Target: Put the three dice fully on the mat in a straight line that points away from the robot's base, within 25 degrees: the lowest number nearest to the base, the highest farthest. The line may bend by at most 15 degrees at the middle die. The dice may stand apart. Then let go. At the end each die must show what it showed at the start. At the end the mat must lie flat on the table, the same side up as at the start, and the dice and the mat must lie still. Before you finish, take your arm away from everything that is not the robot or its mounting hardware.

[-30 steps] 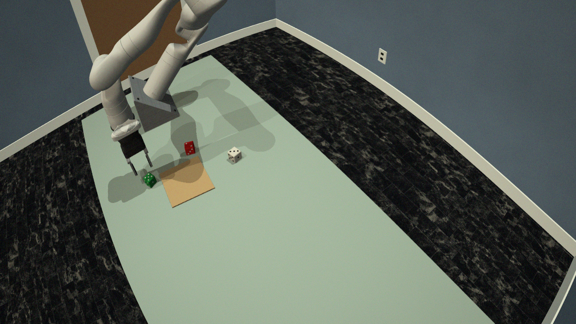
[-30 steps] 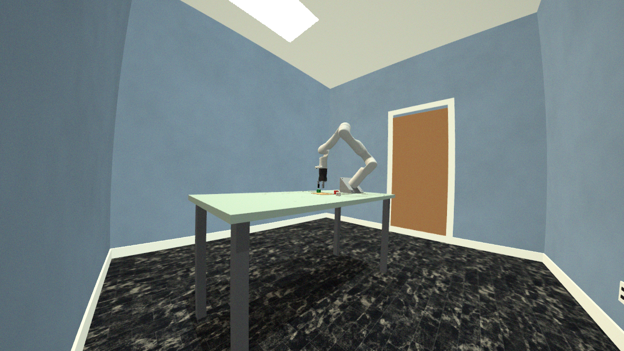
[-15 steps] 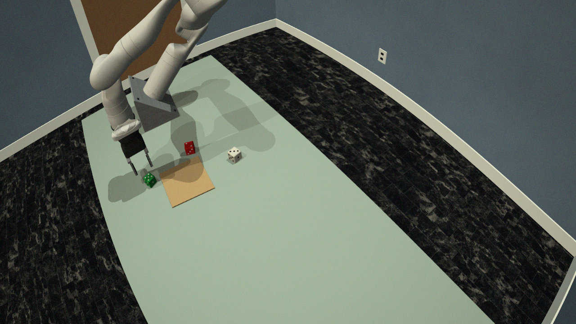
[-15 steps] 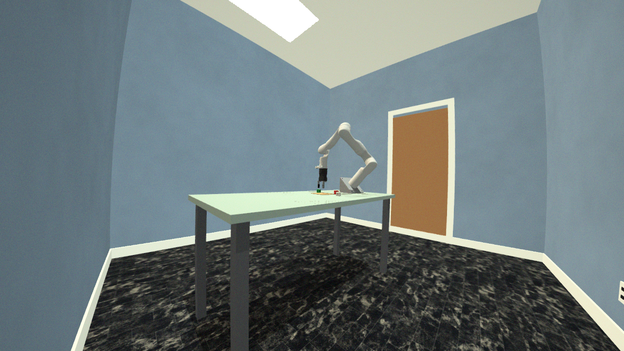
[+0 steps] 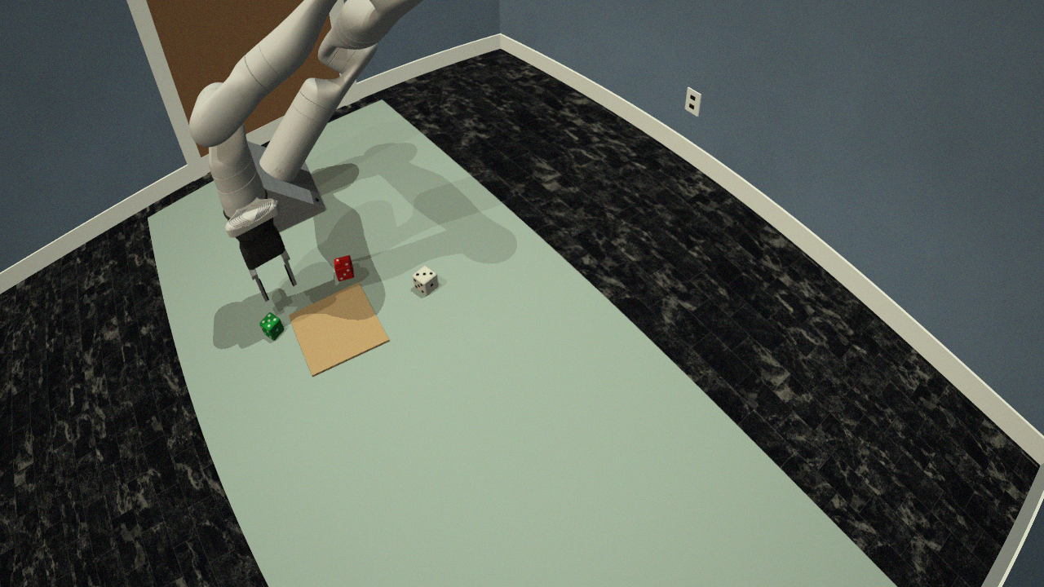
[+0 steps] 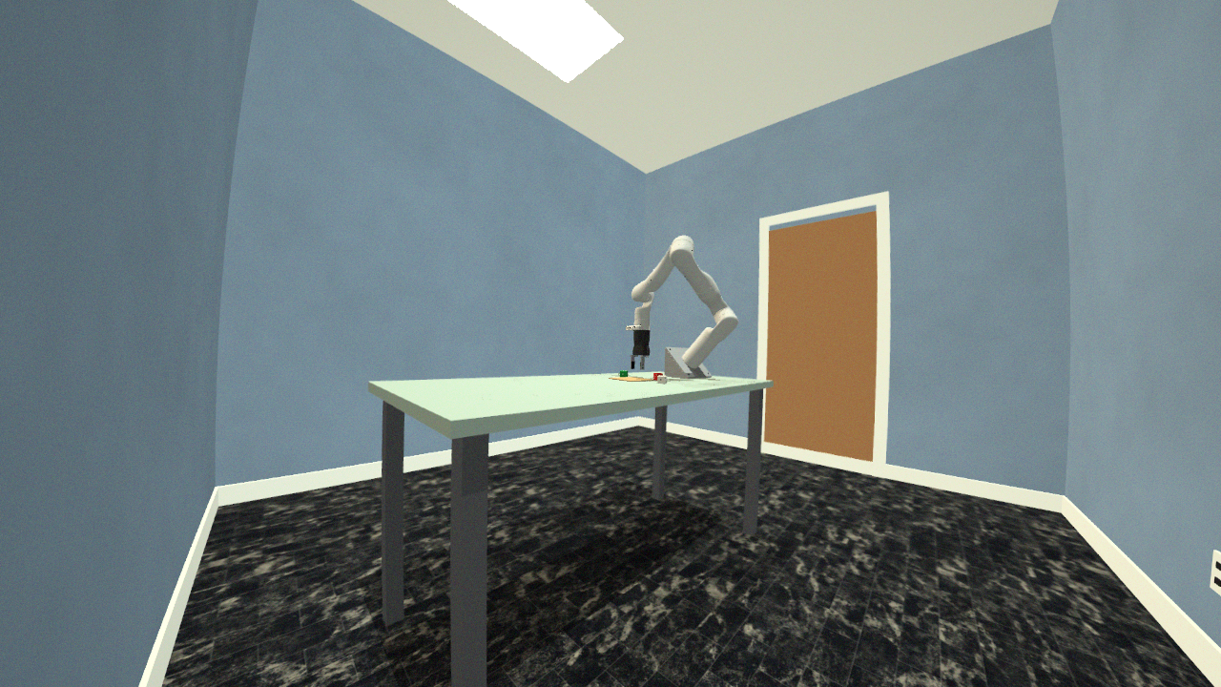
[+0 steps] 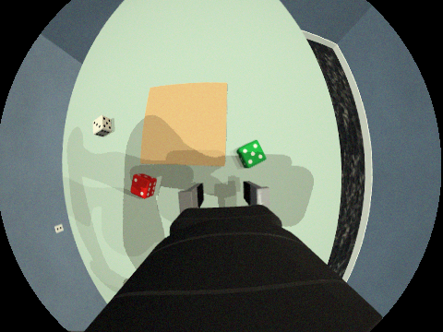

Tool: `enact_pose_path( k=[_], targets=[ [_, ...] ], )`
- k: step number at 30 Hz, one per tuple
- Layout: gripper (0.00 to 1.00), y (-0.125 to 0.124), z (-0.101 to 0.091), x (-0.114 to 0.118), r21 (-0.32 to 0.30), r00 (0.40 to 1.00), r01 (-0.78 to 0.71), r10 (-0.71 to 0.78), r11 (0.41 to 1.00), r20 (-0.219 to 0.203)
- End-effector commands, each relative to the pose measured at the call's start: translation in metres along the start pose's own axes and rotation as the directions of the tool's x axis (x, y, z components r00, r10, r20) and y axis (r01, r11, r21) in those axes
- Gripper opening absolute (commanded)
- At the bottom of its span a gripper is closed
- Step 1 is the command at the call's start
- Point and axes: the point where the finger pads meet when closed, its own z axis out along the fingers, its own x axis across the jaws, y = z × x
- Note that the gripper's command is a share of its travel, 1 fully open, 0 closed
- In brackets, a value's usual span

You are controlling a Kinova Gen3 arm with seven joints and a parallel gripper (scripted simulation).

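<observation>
A tan square mat [image 5: 342, 339] [image 7: 191, 111] [image 6: 630, 379] lies flat on the pale green table [image 5: 510, 408] [image 6: 512, 397]. No die is on it. A green die [image 5: 271, 325] [image 7: 251, 154] [image 6: 624, 374] stands on the table just left of the mat. A red die [image 5: 343, 267] [image 7: 143, 184] [image 6: 656, 376] stands just beyond the mat's edge on the base side. A white die [image 5: 424, 280] [image 7: 102, 125] [image 6: 663, 381] stands apart to the right. My gripper [image 5: 276, 287] [image 7: 223, 191] [image 6: 639, 363] is open and empty, hanging above the table between the green and red dice, nearer the green one.
The robot's grey base block [image 5: 292, 196] [image 6: 683, 363] stands on the table behind the dice. The table's left edge [image 5: 164, 292] runs close to the green die. A brown door [image 6: 819, 333] is behind the base.
</observation>
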Motion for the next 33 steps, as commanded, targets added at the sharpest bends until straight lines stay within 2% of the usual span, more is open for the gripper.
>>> enact_pose_path(
  k=[1,9,11,17,22,33],
  targets=[
    [1.0,0.001,-0.003,-0.023,0.003,1.0,0.01,-0.01,1.0,-0.001],
    [1.0,0.014,-0.003,-0.08,0.003,1.0,0.01,-0.01,1.0,-0.001],
    [1.0,0.014,-0.003,-0.08,0.003,1.0,0.01,-0.01,1.0,-0.001],
    [1.0,0.021,-0.003,-0.109,0.003,1.0,0.01,-0.01,1.0,-0.001],
    [1.0,0.023,-0.003,-0.118,0.003,1.0,0.01,-0.01,1.0,-0.001],
    [1.0,0.023,-0.003,-0.119,0.003,1.0,0.01,-0.01,1.0,-0.001]
  ],
)
